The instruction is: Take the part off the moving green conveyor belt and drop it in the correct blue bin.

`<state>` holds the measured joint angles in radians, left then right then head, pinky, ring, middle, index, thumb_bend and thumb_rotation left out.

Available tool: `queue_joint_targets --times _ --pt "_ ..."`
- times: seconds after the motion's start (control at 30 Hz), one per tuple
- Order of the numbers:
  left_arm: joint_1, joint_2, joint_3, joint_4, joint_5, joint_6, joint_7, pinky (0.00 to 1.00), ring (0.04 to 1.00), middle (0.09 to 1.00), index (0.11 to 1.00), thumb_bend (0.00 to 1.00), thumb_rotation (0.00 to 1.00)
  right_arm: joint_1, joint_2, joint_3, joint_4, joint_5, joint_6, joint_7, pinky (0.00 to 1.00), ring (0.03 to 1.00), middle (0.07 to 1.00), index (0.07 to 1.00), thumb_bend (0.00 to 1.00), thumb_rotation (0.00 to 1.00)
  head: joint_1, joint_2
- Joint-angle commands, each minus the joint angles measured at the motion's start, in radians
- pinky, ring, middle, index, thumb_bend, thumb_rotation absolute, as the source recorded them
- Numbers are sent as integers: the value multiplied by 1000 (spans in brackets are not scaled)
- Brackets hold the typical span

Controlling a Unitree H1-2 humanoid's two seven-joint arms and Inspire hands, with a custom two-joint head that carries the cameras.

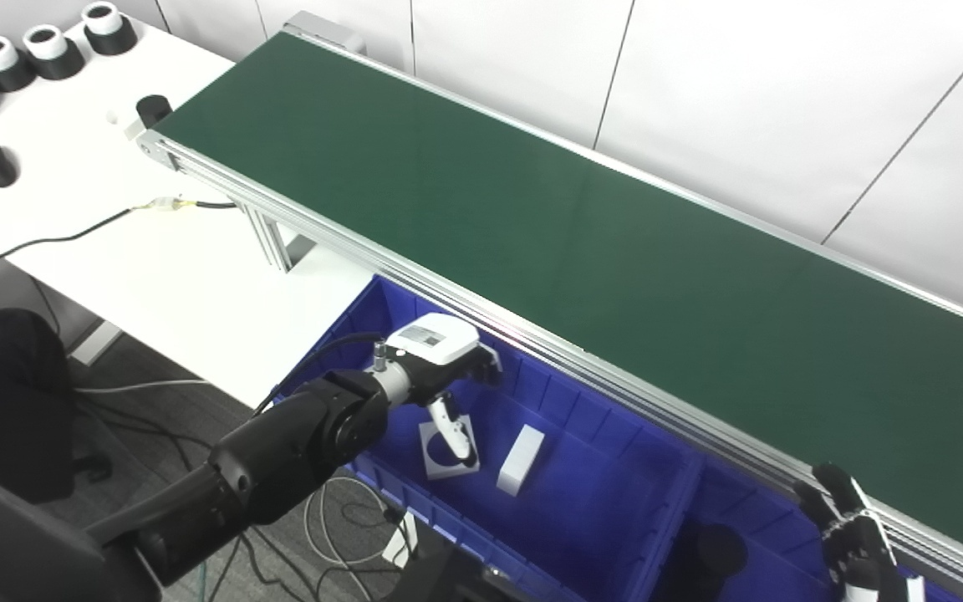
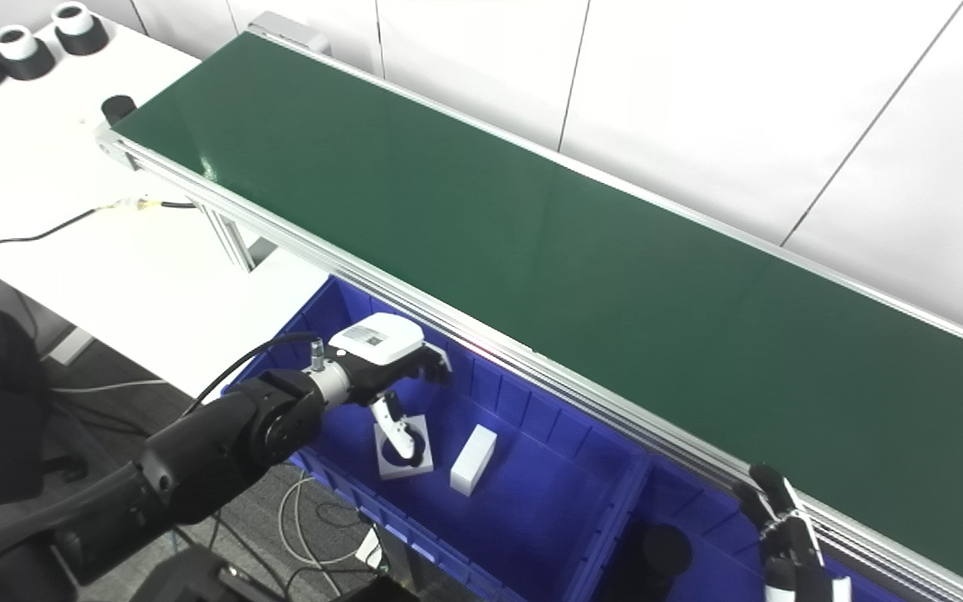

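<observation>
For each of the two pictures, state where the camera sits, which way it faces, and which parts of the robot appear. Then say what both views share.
Left eye view: on the head, looking down at the green conveyor belt; left hand over the blue bin, right hand at the bottom edge.
Right eye view: beside it, same direction; both arms show again.
Shared: belt, bin, white block, white square part.

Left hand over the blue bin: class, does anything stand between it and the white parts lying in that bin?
Nothing visible does. The left hand hangs inside the blue bin, directly above the square white part; the white block lies beside it, uncovered.
</observation>
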<state>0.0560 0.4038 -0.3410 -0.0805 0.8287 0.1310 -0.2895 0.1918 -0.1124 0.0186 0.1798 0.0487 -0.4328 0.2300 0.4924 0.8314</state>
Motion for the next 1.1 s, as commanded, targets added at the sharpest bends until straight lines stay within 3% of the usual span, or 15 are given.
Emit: queue_joint_targets --times 0.0,0.13,0.27,0.37,0.53,0.6,0.67,0.77,0.8,0.97,1.07 --pt "11 -12 -2 -99 -79 -13 -41 560 644 696 697 961 334 -8 -14 -9 -26 18 -37 16 855 822 879 862 701 949 1 5" --pt "30 -38 0 -252 -207 53 -150 561 668 721 716 971 392 -6 -22 -11 -25 16 -37 18 854 823 880 863 706 951 7 11" --pt "31 -53 34 -429 -385 181 -262 611 697 748 736 999 519 -7 -23 -10 -20 20 -37 18 853 819 875 860 719 936 10 13" --pt "11 -36 81 -494 -558 245 -329 660 754 778 767 1000 553 -10 -22 -8 -13 15 -36 18 855 819 875 864 706 939 3 14" --pt "-14 -9 150 -541 -793 311 -372 722 786 796 799 1000 532 -14 -15 -1 -12 -1 -37 10 854 816 879 862 711 951 -45 19" --pt "-11 -22 176 -516 -884 289 -366 740 787 796 810 1000 501 -14 -6 5 -12 -7 -37 4 856 813 878 859 721 951 -100 17" --pt "7 -50 198 -473 -944 243 -340 765 797 805 814 1000 454 -10 10 16 -10 -43 -37 -28 845 810 871 853 762 958 -214 21" --pt "40 -93 215 -411 -974 148 -297 809 829 841 822 1000 435 -5 34 32 -5 -92 -36 -72 830 815 864 846 813 960 -321 21" --pt "50 -113 215 -383 -970 99 -280 811 841 856 826 1000 433 -3 42 38 -3 -107 -37 -86 827 829 857 847 837 967 -376 15" --pt "69 -211 177 -166 -874 -202 -192 861 897 913 857 998 540 -2 68 75 13 -156 -37 -152 794 806 878 844 838 972 -505 -26" --pt "60 -254 153 -10 -816 -343 -144 887 930 931 862 1000 575 -5 80 102 41 -172 -37 -192 787 802 872 838 847 969 -619 -89"
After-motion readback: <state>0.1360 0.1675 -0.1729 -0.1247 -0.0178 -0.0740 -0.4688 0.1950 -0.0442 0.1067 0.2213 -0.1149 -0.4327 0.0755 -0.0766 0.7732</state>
